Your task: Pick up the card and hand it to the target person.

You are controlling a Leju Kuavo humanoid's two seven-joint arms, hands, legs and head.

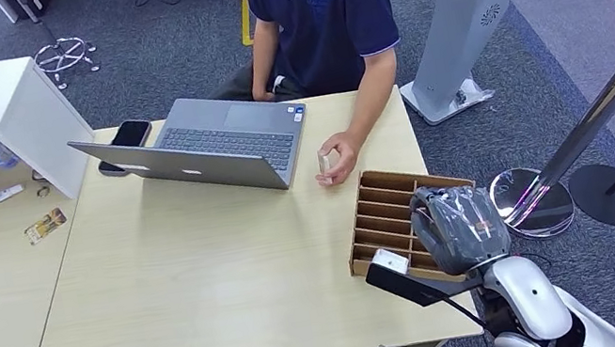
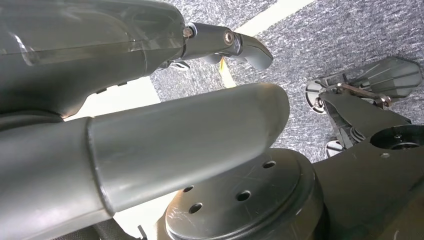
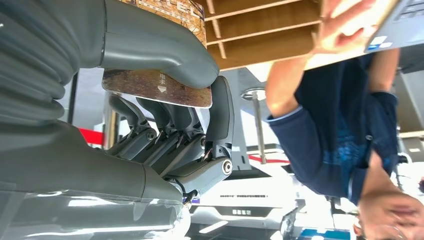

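Card handling is judged from each view in turn. In the head view, the right hand [image 1: 458, 228] is seen over the slotted wooden box [image 1: 391, 208] on the bench [image 1: 207, 277], near the person's hand [image 1: 338, 159]. In the left wrist view, the left hand [image 2: 150, 65] is seen, but whether it is parted cannot be told. In the right wrist view, the card [image 3: 157, 88] is pinched flat between thumb and fingers [image 3: 170, 120]; it is judged thin, light, stiff and slippery, best held by its faces.
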